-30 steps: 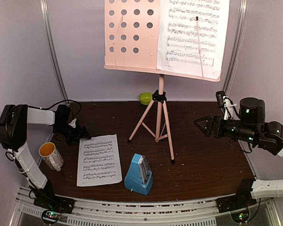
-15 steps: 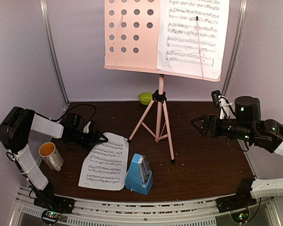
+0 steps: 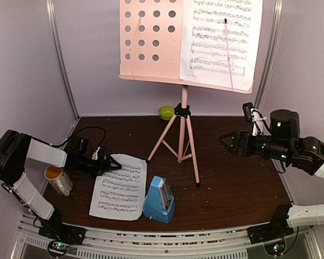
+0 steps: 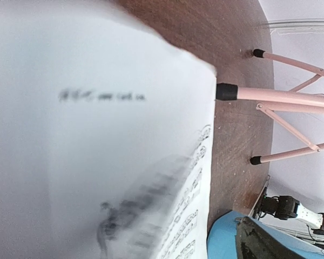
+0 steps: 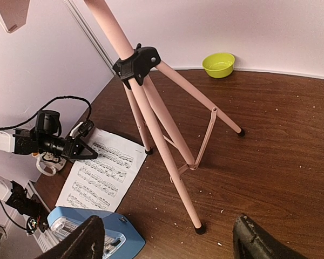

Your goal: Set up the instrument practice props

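Observation:
The pink music stand [image 3: 182,129] rises mid-table, and one sheet-music page [image 3: 221,38] rests on the right half of its perforated desk [image 3: 148,40]. A second page [image 3: 119,186] lies on the table beside the blue metronome [image 3: 159,200]. My left gripper [image 3: 111,164] is low at that page's upper left corner, jaws open. In the left wrist view the page [image 4: 97,135] fills the left part of the frame, blurred and very close. It hides one finger; the other finger [image 4: 262,243] shows by the metronome [image 4: 227,240]. My right gripper [image 5: 170,245] hangs open and empty above the table, right of the stand's legs [image 5: 167,145].
A white mug [image 3: 58,178] with an orange inside stands beside my left forearm. A lime-green bowl [image 3: 166,112] sits at the back wall behind the stand. The tripod's three legs spread across the table's centre. Cables trail behind the left arm.
The page on the table has slid right and turned, so its top corner now points toward the stand's leg. My left gripper has moved right over it. The right gripper has edged left.

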Available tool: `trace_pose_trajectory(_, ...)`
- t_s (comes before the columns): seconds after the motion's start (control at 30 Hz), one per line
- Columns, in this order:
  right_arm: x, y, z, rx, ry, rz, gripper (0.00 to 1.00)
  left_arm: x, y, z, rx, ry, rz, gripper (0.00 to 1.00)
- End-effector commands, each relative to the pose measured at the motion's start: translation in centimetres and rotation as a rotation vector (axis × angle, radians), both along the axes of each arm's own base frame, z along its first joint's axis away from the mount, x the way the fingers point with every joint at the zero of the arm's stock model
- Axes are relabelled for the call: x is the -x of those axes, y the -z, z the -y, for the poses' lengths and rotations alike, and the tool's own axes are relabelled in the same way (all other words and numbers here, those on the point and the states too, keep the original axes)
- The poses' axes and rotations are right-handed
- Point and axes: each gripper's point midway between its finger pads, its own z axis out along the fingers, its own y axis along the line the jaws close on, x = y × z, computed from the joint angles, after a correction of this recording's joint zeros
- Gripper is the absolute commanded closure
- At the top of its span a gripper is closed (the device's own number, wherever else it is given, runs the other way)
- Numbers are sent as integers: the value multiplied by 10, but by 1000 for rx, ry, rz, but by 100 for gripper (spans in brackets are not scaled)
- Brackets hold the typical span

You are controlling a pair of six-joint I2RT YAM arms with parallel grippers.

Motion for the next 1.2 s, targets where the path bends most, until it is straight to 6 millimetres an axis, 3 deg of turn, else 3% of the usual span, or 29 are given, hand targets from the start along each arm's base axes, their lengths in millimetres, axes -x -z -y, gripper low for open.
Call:
trace_pose_trajectory(0.0, -1, -20, 3, -28, 5, 50, 18, 14, -3, 6, 44, 19, -58, 11)
trace_pose_trajectory(0.2, 0, -20, 3, -26, 4, 52, 18, 21, -16, -6, -25, 3, -9, 24)
trace_pose_trajectory(0.6, -3, -28, -6, -60, -17, 60, 18, 3, -40, -10, -127, 23, 125, 89)
trace_pose_trajectory(0.73, -1, -41, -10, -99, -38, 85, 19, -11, -80, -5, -163, 51, 256, 100)
trace_pose_trajectory(1.0, 3, -82, -9, -240, -49, 187, 20, -40, -172, -26, -324, -15, 523, 100)
trace_pose_trajectory(1.17, 3, -86, -18, -262, -84, 195, 20, -34, -221, -15, -412, 123, 702, 100)
